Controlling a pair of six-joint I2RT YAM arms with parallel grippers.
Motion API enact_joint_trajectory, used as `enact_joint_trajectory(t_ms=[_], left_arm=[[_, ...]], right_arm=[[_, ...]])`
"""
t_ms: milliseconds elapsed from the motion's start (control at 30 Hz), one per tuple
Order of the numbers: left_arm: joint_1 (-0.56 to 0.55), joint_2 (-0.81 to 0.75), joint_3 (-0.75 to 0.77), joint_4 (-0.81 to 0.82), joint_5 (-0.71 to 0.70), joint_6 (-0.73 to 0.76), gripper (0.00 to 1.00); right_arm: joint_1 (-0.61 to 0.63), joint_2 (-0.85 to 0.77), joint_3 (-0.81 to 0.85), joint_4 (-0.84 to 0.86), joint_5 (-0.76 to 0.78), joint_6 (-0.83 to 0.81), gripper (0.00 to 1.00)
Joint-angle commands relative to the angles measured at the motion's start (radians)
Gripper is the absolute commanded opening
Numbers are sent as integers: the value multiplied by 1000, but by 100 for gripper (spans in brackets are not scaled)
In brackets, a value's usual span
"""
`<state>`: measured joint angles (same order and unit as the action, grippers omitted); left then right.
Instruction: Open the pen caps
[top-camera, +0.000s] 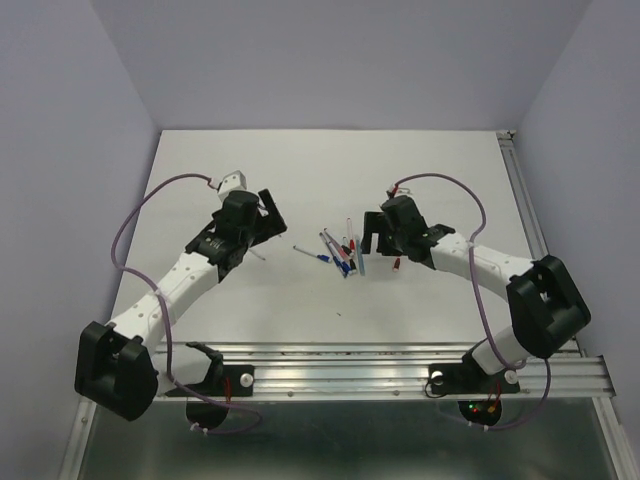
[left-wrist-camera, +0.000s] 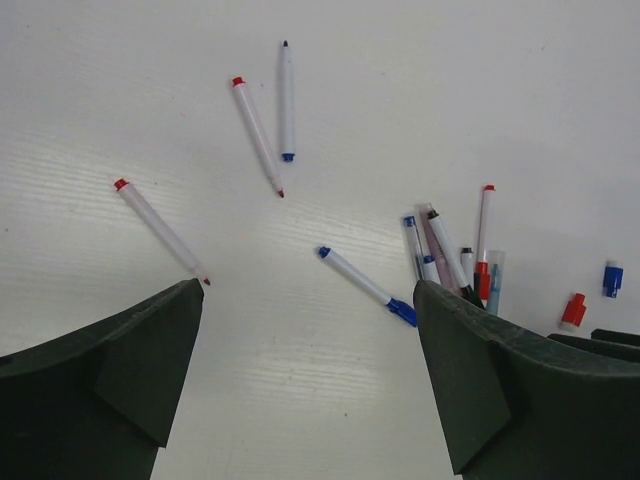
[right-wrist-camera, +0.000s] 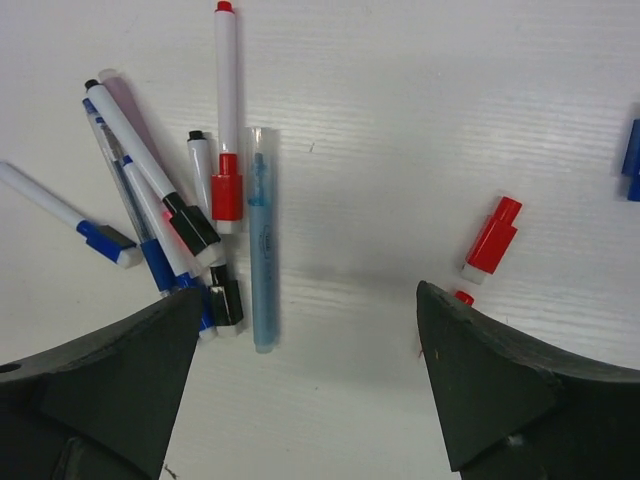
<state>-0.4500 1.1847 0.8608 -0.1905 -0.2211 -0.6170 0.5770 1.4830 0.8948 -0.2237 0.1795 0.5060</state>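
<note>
A white table (top-camera: 420, 170) sits enclosed by plain pale lavender walls (top-camera: 330, 60) on the left, far and right. An aluminium rail (top-camera: 380, 366) runs along its near edge, and a second rail (top-camera: 522, 195) runs along its right edge. The light is soft and even.

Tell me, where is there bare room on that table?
Bare: the far strip of table behind the left gripper and right gripper, and the near strip along the metal rail, between the arms. Crowded: the middle, around the pens and a loose red cap.
</note>
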Motion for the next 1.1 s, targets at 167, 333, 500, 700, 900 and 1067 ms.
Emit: enact_joint_trajectory(t_ms=[167,333,500,700,900,1067], left_arm=[[1,-117,-152,-38,-52,-118,99],[0,-120,-161,-35,-41,-119,99],[0,-120,-161,-32,-35,-116,99],[0,-132,-169,-30,-35,-118,99],[2,-143,-169,-27,-34,-116,99],[2,-145,-166,-27,-27,-113,99]], right_arm=[[20,178,168,11,41,-70,78],[26,246,199,15,37,-96,75],[29,290,219,18,44,-106,70],[37,353,243,11,66,-109,63],[47,390,253,-12,118,-77,45],[52,385,237,-40,181,-23,27]])
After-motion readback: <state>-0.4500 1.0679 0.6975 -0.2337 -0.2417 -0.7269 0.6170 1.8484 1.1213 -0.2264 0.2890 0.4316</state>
